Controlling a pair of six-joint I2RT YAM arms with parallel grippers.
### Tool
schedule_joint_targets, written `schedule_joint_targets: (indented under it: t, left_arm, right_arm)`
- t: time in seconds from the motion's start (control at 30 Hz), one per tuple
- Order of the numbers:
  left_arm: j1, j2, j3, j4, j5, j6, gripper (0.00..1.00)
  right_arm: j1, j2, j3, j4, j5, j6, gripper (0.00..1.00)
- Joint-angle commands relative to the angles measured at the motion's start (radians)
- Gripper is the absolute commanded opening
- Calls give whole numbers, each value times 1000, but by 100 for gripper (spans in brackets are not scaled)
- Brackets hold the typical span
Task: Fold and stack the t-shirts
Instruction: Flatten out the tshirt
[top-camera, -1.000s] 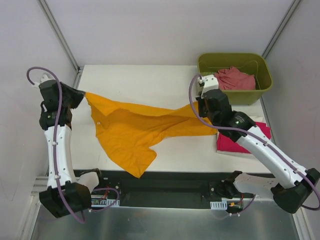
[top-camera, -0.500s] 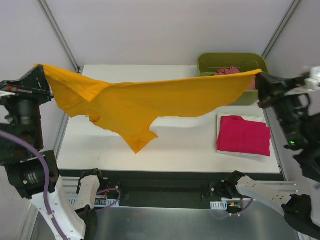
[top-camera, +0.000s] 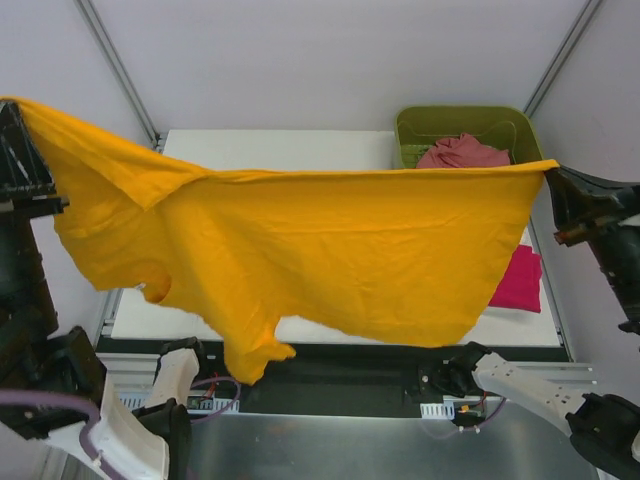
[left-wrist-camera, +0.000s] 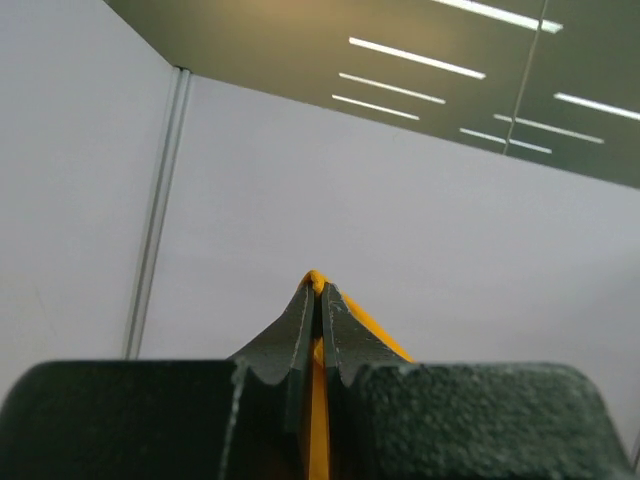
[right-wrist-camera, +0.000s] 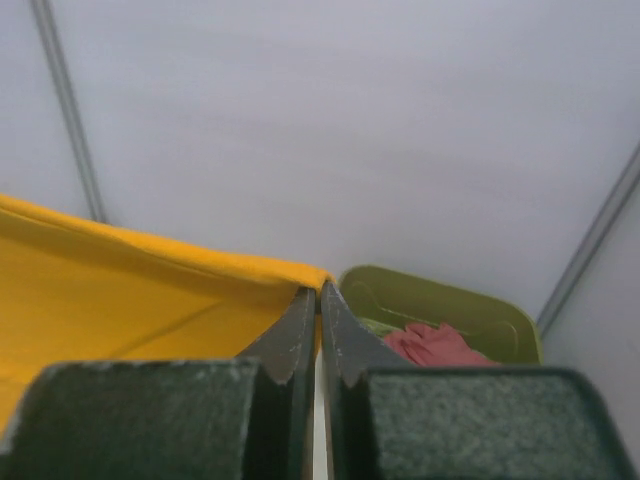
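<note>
Aloft, your left gripper (left-wrist-camera: 316, 291) and right gripper (right-wrist-camera: 319, 296) each clamp the orange-yellow t-shirt (top-camera: 330, 250), spread above the white table (top-camera: 280, 150), pale walls (top-camera: 300, 60) around.

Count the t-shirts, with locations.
3: orange t-shirt held aloft by left gripper and right gripper; magenta t-shirt on table, partly covered; salmon t-shirt in bin. Others may be hidden.

You're boxed in by plain pale grey walls (top-camera: 300, 60) with metal corner struts (top-camera: 113, 60), a white bench (top-camera: 280, 148) below, and strip lights (left-wrist-camera: 415, 58) overhead.
</note>
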Motion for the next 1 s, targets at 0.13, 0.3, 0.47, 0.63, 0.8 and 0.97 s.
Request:
schedule_joint_targets:
  t: [0.13,0.3,0.47,0.63,0.8,0.97]
  left_arm:
    - [-6,316,-193,167,255,73,0]
    - [-12,593,-296,178,447,100,0]
    - [-63,809,-412,178,433,150,0]
    - [-135,1046,-419,176,343,185,0]
    - [-135,1221,-272,176,317,166,0]
    - [-135,1299,-192,176,323,176,0]
  right_arm:
    - [-15,219,-221,95,418,-88,0]
    - [-176,501,-284,103,283,33,0]
    - [-295,763,-286,126,80,134,0]
    - [-328,1046,-178,136,-80,134,0]
    - [-363,1218,-59,143,-81,134,0]
    - [-374,1253,-35,158,-59,139,0]
